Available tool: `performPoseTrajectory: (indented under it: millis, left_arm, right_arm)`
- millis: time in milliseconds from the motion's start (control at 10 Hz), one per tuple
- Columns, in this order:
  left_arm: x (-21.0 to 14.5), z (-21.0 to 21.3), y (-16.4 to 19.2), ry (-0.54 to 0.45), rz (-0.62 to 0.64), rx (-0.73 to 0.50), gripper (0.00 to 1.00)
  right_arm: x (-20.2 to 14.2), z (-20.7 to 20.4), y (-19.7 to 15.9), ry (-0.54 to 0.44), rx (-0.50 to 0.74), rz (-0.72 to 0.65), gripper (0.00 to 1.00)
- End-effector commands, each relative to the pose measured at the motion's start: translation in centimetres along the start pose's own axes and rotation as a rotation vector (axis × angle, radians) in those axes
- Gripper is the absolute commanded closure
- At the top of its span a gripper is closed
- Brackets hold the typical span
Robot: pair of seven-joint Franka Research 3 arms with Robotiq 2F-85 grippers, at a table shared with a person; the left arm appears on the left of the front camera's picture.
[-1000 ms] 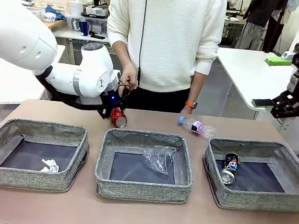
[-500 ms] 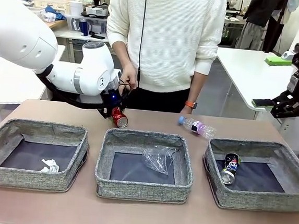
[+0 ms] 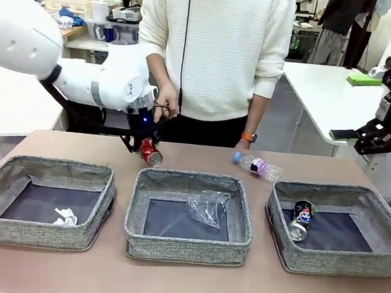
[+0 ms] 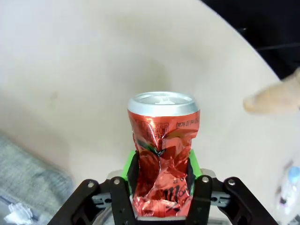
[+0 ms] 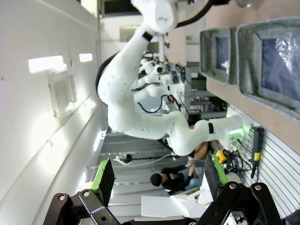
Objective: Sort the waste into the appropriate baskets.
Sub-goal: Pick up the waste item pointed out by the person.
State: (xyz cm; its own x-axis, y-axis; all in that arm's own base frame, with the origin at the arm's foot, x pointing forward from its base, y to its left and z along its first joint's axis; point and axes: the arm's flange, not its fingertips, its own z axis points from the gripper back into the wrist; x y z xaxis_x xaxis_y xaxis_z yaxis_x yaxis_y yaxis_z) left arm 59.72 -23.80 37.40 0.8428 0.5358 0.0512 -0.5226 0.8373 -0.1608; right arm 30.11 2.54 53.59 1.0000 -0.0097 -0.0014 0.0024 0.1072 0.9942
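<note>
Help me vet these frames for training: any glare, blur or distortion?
Front view: evenly lit, sharp throughout. Left wrist view: red can crisp, glare on its silver top; a person's fingertip blurred. Right wrist view: rolled sideways, light panel blown out, wide-angle bending.

Three baskets stand in a row along the near side of the bench (image 3: 183,282); the left basket (image 3: 37,232) holds the paper wad (image 3: 63,216); the middle basket (image 3: 187,247) holds the plastic bag (image 3: 207,208); the right basket (image 3: 336,262) holds the second can (image 3: 301,219) against its left wall; behind the middle basket's far left corner the left gripper (image 3: 145,145) grips the drink can (image 3: 151,155); the bottle (image 3: 257,166) lies on the bench behind the gap between the middle and right baskets; the person (image 3: 214,52) stands at the far side.
</note>
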Motion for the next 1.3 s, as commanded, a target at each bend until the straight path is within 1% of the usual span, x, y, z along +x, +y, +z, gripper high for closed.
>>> performPoseTrajectory:
  millis: [0,100,200,300,400,500,600,700,800,1000,1100,1200]
  left_arm:
    - [-2.2,7.2,5.2,-0.087,-0.044,-0.028,1.0]
    - [-3.8,11.9,7.8,-0.188,-0.081,-0.094,1.0]
    - [-5.9,15.7,9.3,-0.227,-0.205,-0.128,1.0]
    - [-8.3,19.1,10.0,-0.196,-0.374,-0.133,1.0]
    - [-10.5,21.8,10.3,-0.129,-0.558,-0.095,1.0]
    - [-12.5,24.0,10.1,-0.042,-0.716,-0.048,1.0]
    - [-14.2,25.4,9.3,0.013,-0.811,-0.036,1.0]
    - [-14.9,25.4,8.5,0.115,-0.833,-0.048,1.0]
    - [-15.6,25.0,9.7,-0.061,-0.691,-0.095,1.0]
    - [-15.6,25.0,9.7,-0.061,-0.691,-0.095,1.0]
    - [-16.4,25.7,9.3,0.011,-0.765,-0.089,0.52]
    - [-18.7,25.4,7.2,0.037,-0.73,-0.097,0.52]
  right_arm:
    - [0.0,0.0,0.2,-0.001,0.023,0.014,0.0]
    - [0.0,0.0,0.2,-0.001,0.023,0.014,0.0]
    - [0.0,0.0,0.2,-0.001,0.023,0.014,0.0]
    - [0.0,0.0,0.2,-0.001,0.023,0.014,0.0]
    - [0.0,0.0,0.2,-0.001,0.023,0.014,0.0]
    - [0.0,0.0,0.2,-0.001,0.023,0.014,0.0]
    - [0.0,0.0,0.2,-0.001,0.023,0.014,0.0]
    - [0.0,0.0,0.2,-0.001,0.023,0.014,0.0]
    - [0.0,0.0,0.2,-0.001,0.023,0.014,0.0]
    - [0.0,0.0,0.2,-0.001,0.023,0.014,0.0]
    - [0.0,0.0,0.2,-0.001,0.023,0.014,0.0]
    - [0.0,0.0,0.2,-0.001,0.023,0.014,0.0]
